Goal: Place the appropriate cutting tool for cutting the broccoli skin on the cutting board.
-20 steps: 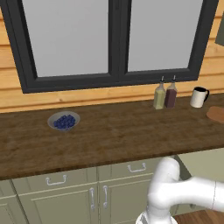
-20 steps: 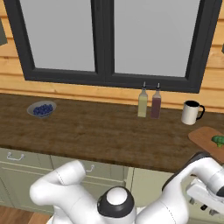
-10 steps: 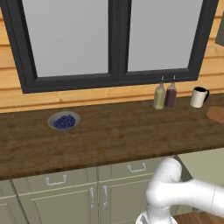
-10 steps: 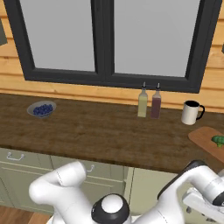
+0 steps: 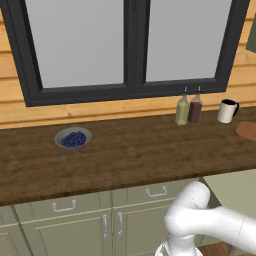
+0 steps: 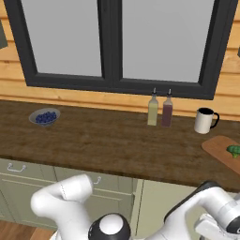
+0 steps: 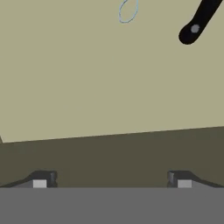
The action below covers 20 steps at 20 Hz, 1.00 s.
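Observation:
The cutting board (image 6: 219, 148) lies at the right end of the dark counter, a tan slab with a green broccoli (image 6: 234, 150) on it; its edge also shows at the far right (image 5: 247, 130). My arm bends down below the counter front. In the hand view my gripper (image 7: 112, 181) is open, fingertips wide apart with nothing between them, facing a flat beige surface. A black handle (image 7: 199, 22) of some tool lies at the top right of that surface, well ahead of the fingers. A thin bluish wire loop (image 7: 128, 11) sits at the top; what it belongs to is unclear.
A white mug (image 6: 204, 121) and two bottles (image 6: 160, 109) stand near the window wall left of the board. A bowl of blueberries (image 5: 73, 138) sits at the counter's left. Cabinet fronts with handles (image 5: 156, 192) run below the counter.
The arm has sunk lower: its elbow has dropped in the left base view and the wrist has slid toward the bottom right corner of the right base view. Counter things are unmoved.

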{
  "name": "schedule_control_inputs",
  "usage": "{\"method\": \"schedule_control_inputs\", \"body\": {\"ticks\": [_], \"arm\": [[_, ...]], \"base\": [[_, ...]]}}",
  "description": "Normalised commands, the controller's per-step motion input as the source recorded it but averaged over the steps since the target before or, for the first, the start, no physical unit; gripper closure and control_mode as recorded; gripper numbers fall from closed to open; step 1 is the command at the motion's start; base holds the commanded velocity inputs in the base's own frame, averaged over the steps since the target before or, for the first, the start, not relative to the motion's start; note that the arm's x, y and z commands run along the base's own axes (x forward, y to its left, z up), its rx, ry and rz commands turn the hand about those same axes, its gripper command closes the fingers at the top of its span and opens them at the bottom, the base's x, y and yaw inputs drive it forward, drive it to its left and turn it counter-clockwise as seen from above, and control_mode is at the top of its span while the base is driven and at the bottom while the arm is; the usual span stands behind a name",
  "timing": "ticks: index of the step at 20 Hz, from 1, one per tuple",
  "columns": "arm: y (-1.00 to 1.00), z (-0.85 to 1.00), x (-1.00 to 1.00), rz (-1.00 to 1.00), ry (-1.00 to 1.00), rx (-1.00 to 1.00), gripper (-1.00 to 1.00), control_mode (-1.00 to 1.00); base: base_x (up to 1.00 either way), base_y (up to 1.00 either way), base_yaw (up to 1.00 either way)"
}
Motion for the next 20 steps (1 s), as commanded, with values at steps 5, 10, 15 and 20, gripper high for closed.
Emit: {"method": "schedule_control_inputs", "body": {"ticks": [5,10,15,20], "arm": [[0.01,0.16,0.47,-0.03,0.01,0.00,-1.00,-1.00],[-0.29,0.07,0.46,-0.05,0.02,0.00,-1.00,-1.00],[-0.62,-0.01,0.04,-0.04,0.00,0.00,-1.00,-1.00],[-0.40,0.00,0.47,-0.14,0.05,0.00,-1.00,-1.00]], "base": [[0.00,0.00,0.00],[0.00,0.00,0.00],[0.00,0.00,0.00],[0.00,0.00,0.00]]}}
